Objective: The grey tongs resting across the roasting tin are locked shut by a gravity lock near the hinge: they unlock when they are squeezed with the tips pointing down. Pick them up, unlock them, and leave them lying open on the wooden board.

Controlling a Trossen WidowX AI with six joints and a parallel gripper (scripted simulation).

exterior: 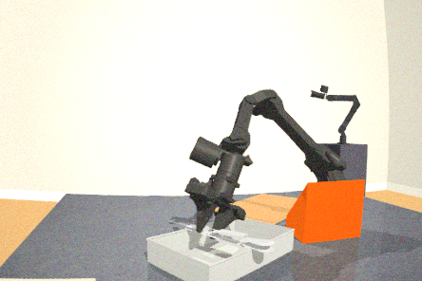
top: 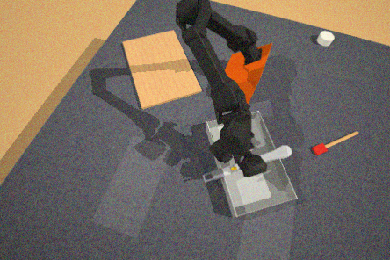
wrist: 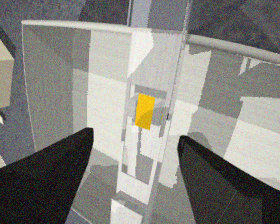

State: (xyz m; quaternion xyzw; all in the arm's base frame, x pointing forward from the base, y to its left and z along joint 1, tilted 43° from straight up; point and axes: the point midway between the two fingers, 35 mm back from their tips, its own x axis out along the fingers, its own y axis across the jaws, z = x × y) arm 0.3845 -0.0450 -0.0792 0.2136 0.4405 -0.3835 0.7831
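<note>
The grey tongs [top: 282, 152] [exterior: 261, 242] [wrist: 134, 186] lie across the roasting tin [top: 263, 207] [exterior: 181, 260] [wrist: 75, 25], with their rounded end on the right and their narrow end past the left rim in the top view. A yellow piece [top: 234, 169] [wrist: 145, 111] sits on them. My gripper [top: 237, 161] [exterior: 210, 229] [wrist: 136, 138] is open and points down. Its fingertips are low, one on each side of the tongs, with gaps in the wrist view. Part of the tongs is hidden by the fingers in the top view. The wooden board [top: 151, 85] [exterior: 268, 202] lies flat, holding nothing.
An orange wedge-shaped block [top: 239, 72] [exterior: 333, 214] stands by the arm's base, between it and the tin. A red-headed brush [top: 320, 149] lies right of the tin in the top view. A white cylinder [top: 325, 39] stands farther back.
</note>
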